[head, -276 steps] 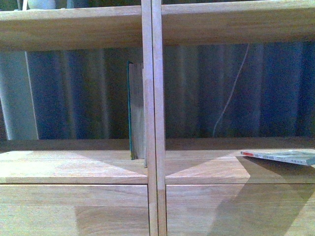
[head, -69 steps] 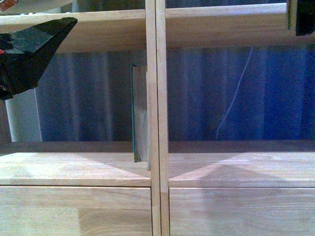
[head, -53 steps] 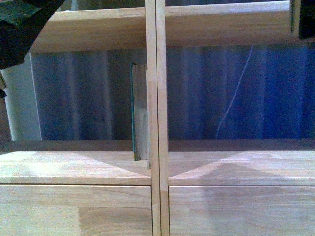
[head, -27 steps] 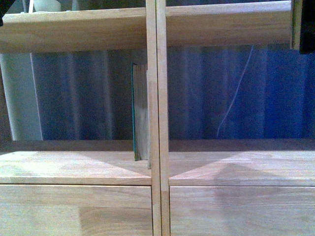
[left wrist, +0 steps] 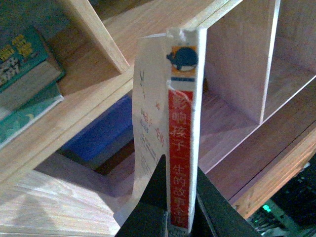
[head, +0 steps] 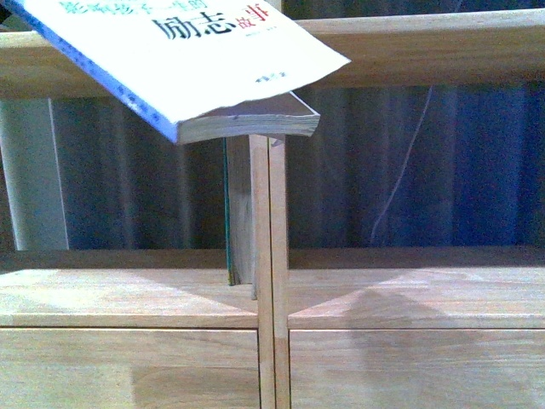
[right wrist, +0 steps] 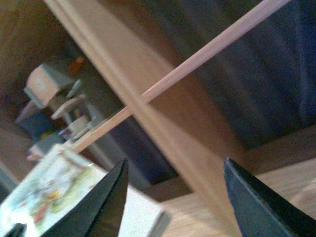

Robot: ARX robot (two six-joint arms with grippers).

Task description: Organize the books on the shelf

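Note:
The white paperback (head: 196, 51), with black and red characters on its cover, hangs tilted across the top left of the front view, its corner just above the teal book (head: 228, 204). That teal book stands upright against the shelf's double central upright (head: 268, 273). In the left wrist view my left gripper (left wrist: 180, 197) is shut on the paperback's lower end, one dark finger (left wrist: 157, 195) on each side of its red-and-white spine (left wrist: 181, 138). My right gripper (right wrist: 175, 160) is open with nothing between its fingers, facing a shelf board. Only a dark bit of the left gripper shows in the front view, at the top left corner.
Green-covered books (left wrist: 24, 74) lie stacked on a shelf in the left wrist view, with a blue object (left wrist: 98, 131) below. The right wrist view shows small wooden toys (right wrist: 57, 96) and a white illustrated cover (right wrist: 59, 192). Drawer fronts (head: 409, 371) lie under the shelf board.
The white paperback, flat on the right shelf board five seconds ago, now hangs tilted at the top left. The dark gripper part at the upper right edge has left the front view.

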